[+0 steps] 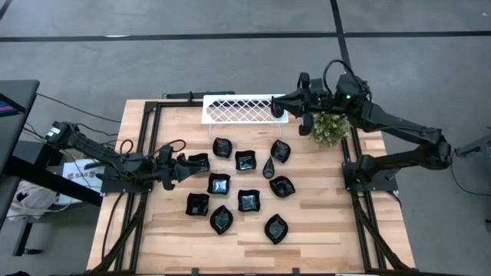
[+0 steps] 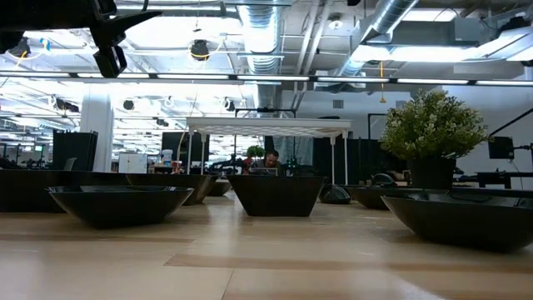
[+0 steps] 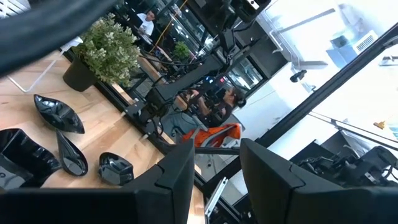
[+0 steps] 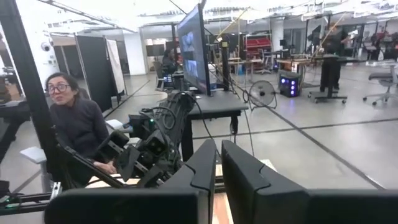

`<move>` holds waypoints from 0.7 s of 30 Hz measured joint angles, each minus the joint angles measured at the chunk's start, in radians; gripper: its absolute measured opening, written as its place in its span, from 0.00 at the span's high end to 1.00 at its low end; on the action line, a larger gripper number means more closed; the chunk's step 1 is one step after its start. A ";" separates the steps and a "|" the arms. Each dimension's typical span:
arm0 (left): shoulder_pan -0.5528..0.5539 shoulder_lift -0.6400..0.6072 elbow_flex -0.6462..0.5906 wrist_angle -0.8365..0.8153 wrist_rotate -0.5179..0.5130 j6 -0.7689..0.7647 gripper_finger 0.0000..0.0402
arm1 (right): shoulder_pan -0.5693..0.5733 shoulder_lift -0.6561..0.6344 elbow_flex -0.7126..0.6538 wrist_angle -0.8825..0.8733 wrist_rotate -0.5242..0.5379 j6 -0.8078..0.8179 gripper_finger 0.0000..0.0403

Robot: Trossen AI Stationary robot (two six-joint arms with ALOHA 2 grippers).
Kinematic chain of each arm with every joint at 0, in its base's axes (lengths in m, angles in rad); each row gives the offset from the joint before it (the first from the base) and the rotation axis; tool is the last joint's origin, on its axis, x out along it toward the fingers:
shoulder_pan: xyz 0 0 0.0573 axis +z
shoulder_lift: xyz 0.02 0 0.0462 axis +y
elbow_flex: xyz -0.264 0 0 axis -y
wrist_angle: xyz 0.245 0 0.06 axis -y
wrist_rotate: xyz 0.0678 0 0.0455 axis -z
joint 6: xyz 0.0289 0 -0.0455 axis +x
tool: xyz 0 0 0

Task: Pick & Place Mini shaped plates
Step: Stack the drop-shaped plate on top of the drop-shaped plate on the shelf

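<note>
over tray [image 1: 244, 108], right gripper [image 1: 278, 110] outstretched

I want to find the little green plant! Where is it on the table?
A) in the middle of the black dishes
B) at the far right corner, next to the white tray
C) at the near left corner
B: the high view shows the plant at the table's far right corner, just right of the white tray.

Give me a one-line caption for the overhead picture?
Two robot arms flank black mini plates on a wooden table, right gripper at the white lattice tray.
</note>
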 joint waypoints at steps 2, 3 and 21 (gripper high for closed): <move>0.000 0.000 0.000 0.000 0.000 0.001 0.67 | 0.000 0.001 0.000 -0.011 0.002 0.029 0.95; 0.000 0.000 0.000 0.000 0.000 0.002 0.67 | 0.000 0.002 0.000 -0.007 0.004 0.034 0.95; 0.000 0.000 0.000 0.004 0.072 0.003 0.67 | -0.038 -0.001 0.000 0.225 -0.004 0.089 0.93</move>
